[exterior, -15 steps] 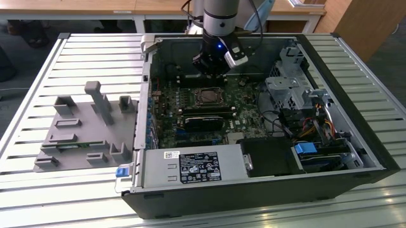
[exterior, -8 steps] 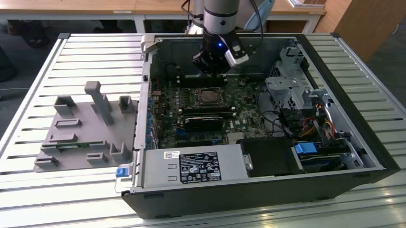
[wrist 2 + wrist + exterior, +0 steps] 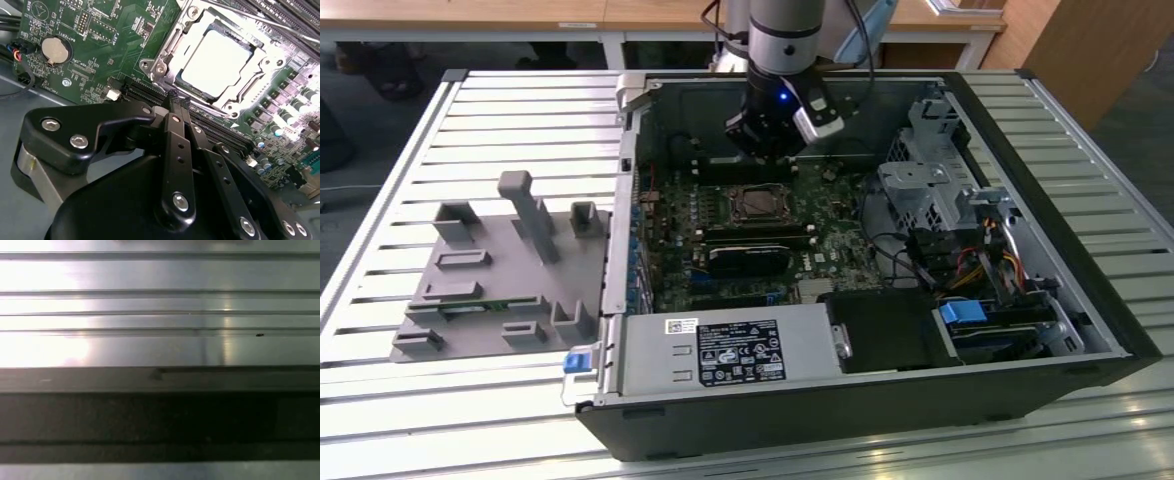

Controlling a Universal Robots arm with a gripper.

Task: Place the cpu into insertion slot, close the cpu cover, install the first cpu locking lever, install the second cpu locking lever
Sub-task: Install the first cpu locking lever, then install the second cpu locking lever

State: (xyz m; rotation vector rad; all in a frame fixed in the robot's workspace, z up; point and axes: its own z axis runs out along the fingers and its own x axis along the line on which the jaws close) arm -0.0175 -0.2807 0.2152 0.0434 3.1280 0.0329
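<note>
Jaws hovering over the seated cpu, pressed together

In the second wrist view the gripper (image 3: pixel 176 97) has its jaws pressed together, holding nothing, tips just short of the cpu cover (image 3: pixel 192 37). Beyond the tips, the cpu (image 3: pixel 217 62) lies flat in the insertion slot (image 3: pixel 246 75), the cover closed around its pale face. In the exterior view the gripper (image 3: pixel 765 150) hangs above the socket inside the computer case (image 3: pixel 1067 270) on the slatted counter (image 3: pixel 400 390).

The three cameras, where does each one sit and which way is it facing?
Exterior view: off the arm, high, looking down on the open computer case, arm and gripper above the cpu cover.
Second wrist view: on the wrist, past the gripper at the cpu.
First wrist view: on the arm, facing slatted metal.
Exterior and second wrist share gripper and socket.
</note>
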